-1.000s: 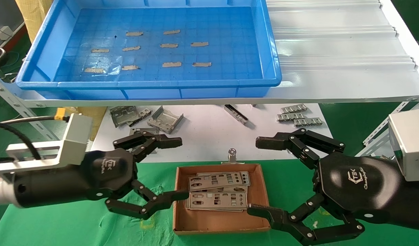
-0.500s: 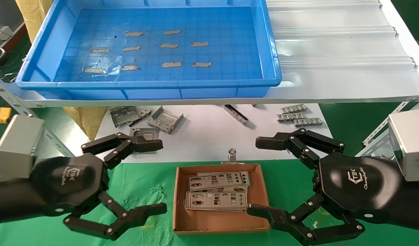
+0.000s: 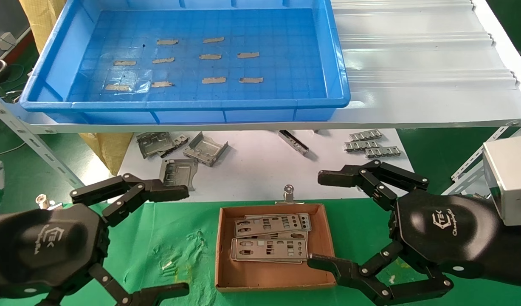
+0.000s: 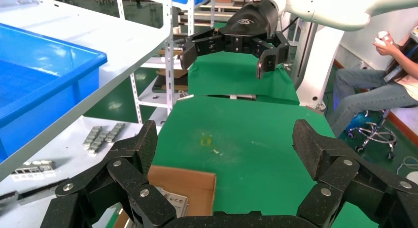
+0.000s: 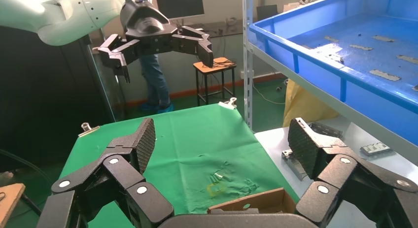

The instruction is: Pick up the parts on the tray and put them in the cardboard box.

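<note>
We take the small shallow brown cardboard box (image 3: 272, 246) on the green-covered worktop (image 3: 175, 238) as landmark. Inside it lie the thin flat silver-grey punched metal plates (image 3: 271, 238), stacked and overlapping. The left gripper (image 3: 156, 242) sits well left of the box, jaws spread wide, holding nothing. The right gripper (image 3: 324, 219) sits just right of the box, jaws spread, its lower finger near the box's right wall. Beyond the box, on a white shelf, stands the large bright blue plastic tray (image 3: 341, 80); we see only tan tape strips (image 3: 213, 79) on its floor.
</note>
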Controlling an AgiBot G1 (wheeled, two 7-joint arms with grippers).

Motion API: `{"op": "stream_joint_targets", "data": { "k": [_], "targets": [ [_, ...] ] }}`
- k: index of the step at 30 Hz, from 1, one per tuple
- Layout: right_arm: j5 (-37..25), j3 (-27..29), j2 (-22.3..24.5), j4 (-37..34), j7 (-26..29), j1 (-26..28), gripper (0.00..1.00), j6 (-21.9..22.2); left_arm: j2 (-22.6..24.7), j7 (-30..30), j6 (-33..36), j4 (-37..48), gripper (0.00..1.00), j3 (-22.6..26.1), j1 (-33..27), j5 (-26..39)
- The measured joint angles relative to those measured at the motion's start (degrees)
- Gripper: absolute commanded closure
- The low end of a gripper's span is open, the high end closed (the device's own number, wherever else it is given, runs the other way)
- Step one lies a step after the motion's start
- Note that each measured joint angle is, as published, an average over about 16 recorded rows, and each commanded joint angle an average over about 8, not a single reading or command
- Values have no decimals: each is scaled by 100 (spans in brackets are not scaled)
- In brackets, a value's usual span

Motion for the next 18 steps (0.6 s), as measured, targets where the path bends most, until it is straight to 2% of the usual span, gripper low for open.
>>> {"op": "stream_joint_targets", "data": {
  "k": [18],
  "targets": [
    [0, 0, 0, 0, 0, 0, 0, 0, 38, 18, 4, 69, 0, 32, -30, 19]
  ]
}}
